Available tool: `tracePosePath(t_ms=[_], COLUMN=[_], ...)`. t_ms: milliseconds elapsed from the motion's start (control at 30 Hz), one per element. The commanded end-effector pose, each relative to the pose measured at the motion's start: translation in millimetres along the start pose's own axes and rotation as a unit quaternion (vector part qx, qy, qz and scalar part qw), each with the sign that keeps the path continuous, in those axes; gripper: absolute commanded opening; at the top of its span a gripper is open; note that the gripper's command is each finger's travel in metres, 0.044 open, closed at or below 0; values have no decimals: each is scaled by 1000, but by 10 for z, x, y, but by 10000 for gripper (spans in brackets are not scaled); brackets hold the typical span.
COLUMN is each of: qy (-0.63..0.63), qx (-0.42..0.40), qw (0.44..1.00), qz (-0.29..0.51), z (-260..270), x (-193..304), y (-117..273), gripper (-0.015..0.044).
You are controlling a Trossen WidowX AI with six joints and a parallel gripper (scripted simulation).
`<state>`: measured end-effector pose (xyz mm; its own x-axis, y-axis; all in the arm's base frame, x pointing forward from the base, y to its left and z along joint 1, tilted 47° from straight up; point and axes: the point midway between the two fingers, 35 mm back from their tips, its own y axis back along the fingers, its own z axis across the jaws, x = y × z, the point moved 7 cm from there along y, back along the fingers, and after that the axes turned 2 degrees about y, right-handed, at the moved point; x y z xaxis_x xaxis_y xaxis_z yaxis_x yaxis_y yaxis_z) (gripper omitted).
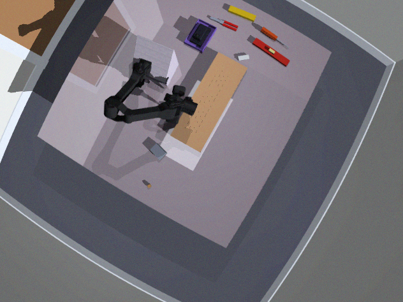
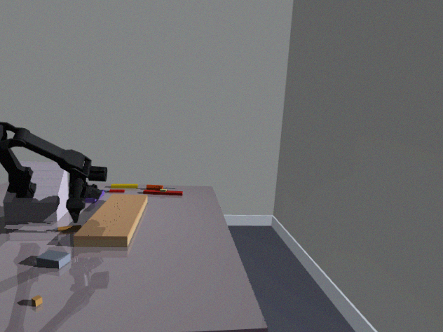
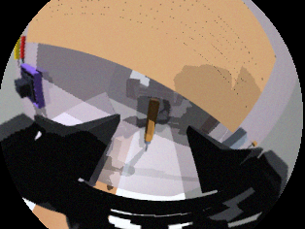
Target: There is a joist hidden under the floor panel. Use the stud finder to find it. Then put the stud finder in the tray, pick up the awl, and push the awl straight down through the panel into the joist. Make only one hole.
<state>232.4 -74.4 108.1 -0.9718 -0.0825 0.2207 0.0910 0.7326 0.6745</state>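
Gripper (image 1: 169, 123) (image 2: 75, 218) (image 3: 153, 123) open, holding nothing; awl (image 2: 66, 228) (image 3: 152, 116) on the desk (image 1: 260, 130) (image 2: 186, 278) below, seen between the fingertips, its long axis roughly perpendicular to the line joining them, handle end towards the panel (image 1: 211, 107) (image 2: 114, 218) (image 3: 160, 39).

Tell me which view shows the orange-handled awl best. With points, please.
The wrist view: the awl with the orange handle (image 2: 64, 228) (image 3: 152, 121) appears between the open black gripper's (image 2: 75, 220) (image 3: 153, 124) fingers, ungripped, handle and metal shaft visible. The exterior view shows part of its handle; in the top view the arm apparently hides it.
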Motion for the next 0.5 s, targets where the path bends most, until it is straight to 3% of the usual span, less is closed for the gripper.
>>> tracePosePath(t_ms=[0, 467], qy=[6, 6], qx=[0, 1], qw=[1000, 1000], qz=[5, 5], z=[25, 22], x=[2, -8], y=[-87, -316], gripper=[440, 440])
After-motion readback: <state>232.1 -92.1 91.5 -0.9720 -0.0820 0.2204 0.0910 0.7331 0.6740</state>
